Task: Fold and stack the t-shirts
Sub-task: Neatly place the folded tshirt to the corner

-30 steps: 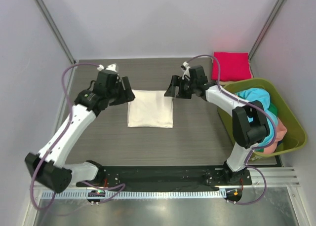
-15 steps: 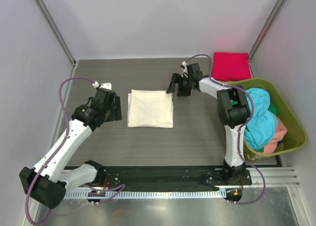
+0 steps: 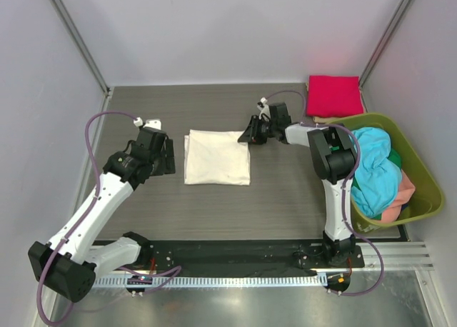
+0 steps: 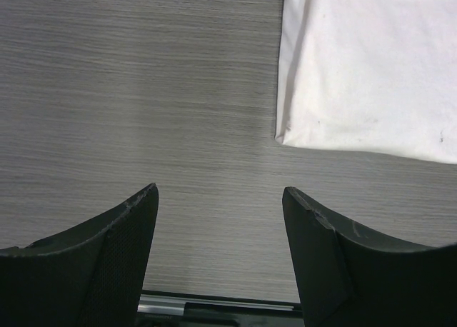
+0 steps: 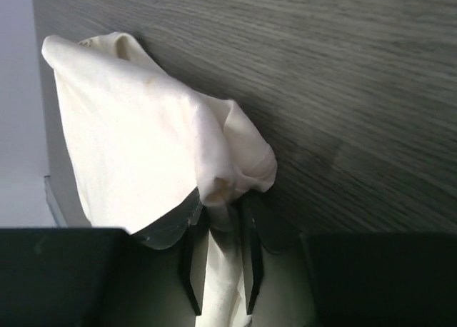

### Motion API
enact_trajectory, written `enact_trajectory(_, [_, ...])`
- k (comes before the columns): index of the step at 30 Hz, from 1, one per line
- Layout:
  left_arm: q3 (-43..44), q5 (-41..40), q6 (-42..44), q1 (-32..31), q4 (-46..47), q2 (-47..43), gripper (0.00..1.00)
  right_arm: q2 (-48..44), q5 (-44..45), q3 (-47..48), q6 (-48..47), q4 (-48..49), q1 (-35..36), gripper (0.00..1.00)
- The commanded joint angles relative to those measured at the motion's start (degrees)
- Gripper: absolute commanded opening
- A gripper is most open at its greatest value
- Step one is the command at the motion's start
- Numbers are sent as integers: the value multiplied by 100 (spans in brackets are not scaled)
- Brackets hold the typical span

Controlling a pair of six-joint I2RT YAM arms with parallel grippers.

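my left hand (image 3: pixel 167 156) has pulled back from the cream-white t-shirt (image 3: pixel 218 157), fingers apart beside its left edge; my right hand (image 3: pixel 251 133) has moved in and pinched its far right corner

Overhead and close wrist cameras share the cream t-shirt (image 3: pixel 218 157).

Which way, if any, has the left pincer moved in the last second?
Yes: the left pincer moved toward the table's near edge, off the cream-white t-shirt.

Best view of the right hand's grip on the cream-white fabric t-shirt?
Right wrist: a corner of the cream-white fabric t-shirt is bunched in the right hand. Top external: hand at that corner, grip too small. Left wrist: only another corner.
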Motion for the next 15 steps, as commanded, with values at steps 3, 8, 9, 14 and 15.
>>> enact_trajectory(3, [59, -44, 30, 39, 152, -103, 71, 370, -563, -447, 398, 674, 90, 13])
enact_trajectory(8, [41, -53, 38, 39, 161, -164, 71, 12, -881, -10, 409, 484, 29, 1])
enact_trajectory(9, [33, -44, 38, 30, 161, -182, 71, -86, -785, 123, 260, -75, -6, 1])
enact_trajectory(14, [32, -18, 30, 39, 179, -252, 71, -605, 504, 1342, -1084, -2143, -121, 1])
enact_trajectory(15, [32, 8, 29, 30, 179, -261, 71, -657, 639, 1494, -1235, -2607, -173, 1])
